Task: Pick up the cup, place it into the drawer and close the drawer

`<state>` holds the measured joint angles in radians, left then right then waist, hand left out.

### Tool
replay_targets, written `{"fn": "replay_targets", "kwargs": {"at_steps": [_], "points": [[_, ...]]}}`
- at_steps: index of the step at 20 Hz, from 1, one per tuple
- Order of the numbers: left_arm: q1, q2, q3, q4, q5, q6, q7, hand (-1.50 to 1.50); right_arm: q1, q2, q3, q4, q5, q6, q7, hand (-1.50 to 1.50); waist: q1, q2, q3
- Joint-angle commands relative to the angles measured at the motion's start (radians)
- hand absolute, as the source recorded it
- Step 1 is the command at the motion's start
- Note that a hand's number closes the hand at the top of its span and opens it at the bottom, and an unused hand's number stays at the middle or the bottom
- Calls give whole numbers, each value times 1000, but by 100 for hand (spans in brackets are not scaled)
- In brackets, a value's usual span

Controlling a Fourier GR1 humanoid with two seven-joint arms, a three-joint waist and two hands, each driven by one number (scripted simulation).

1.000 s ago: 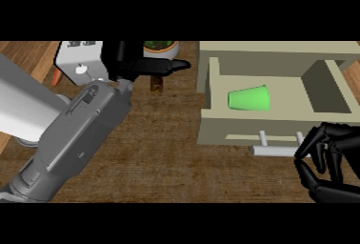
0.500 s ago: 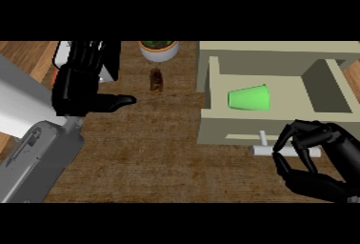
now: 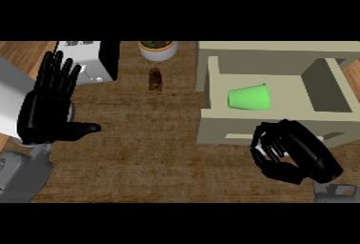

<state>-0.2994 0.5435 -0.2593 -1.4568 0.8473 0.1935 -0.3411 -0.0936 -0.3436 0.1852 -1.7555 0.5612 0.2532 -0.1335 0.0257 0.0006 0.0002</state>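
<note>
One green cup (image 3: 249,97) lies in one open drawer (image 3: 211,86); right hand (image 3: 292,152) curled at drawer front, holding nothing visible; left hand (image 3: 49,107) spread wide, far left.

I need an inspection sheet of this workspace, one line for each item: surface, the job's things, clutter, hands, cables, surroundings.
Surface: brown wooden counter, bare in the middle.
Job's things: green cup lies on its side inside the open beige drawer; the drawer is not yet closed.
Clutter: small brown bottle and potted plant at the far edge, both left of the drawer; a white and black appliance at the far left.
Hands: left hand open, fingers up, resting at the view's left; right hand with curled fingers at the drawer's front, over where the handle would be; contact cannot be told.
Cables: nothing seen.
Surroundings: a little lighter wooden floor seen beyond the counter.
</note>
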Motion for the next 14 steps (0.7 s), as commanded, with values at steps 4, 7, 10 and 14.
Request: {"fn": "replay_targets", "kwargs": {"at_steps": [4,7,10,14], "points": [[95,6,77,-48,-24,-64,2,-150,-172,90,41,335,160,-95,-50,-150,-12,1,0],[137,24,135,-23,-2,-145,-3,-150,-163,88,57,409,222,-133,-84,-150,-16,0,0],[208,34,169,-36,-12,-192,-36,-150,-236,101,47,527,252,-137,-91,-150,-12,0,0],[241,-29,143,-59,-72,-192,-47,-150,-393,166,-11,765,260,-190,-134,-150,-9,2,0]]}}
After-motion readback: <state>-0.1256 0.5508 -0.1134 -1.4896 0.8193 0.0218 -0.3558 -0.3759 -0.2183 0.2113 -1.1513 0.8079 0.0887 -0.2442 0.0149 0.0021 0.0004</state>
